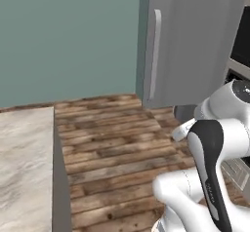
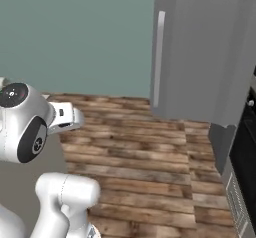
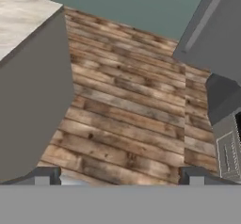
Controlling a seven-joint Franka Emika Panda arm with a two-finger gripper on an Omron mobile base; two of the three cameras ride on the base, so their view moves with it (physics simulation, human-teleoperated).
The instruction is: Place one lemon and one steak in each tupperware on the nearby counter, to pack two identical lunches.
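Note:
The counter (image 1: 24, 167) of pale veined marble lies at the lower left of the left base view. Its corner (image 3: 23, 20) shows at the upper left of the hand view, with the grey cabinet side (image 3: 33, 100) dropping below it. My gripper (image 3: 120, 177) hangs over the wooden floor beside that corner, open, its two dark fingertips (image 3: 44, 176) wide apart with nothing between them. The lemon, the steak and the tupperware are out of view.
Brown plank floor (image 1: 112, 148) stretches ahead. A tall grey cabinet with a long vertical handle (image 1: 155, 50) stands at the back right before a teal wall (image 1: 68, 36). A dark oven front (image 2: 245, 157) sits at the right. My white arm (image 1: 210, 167) rises in the foreground.

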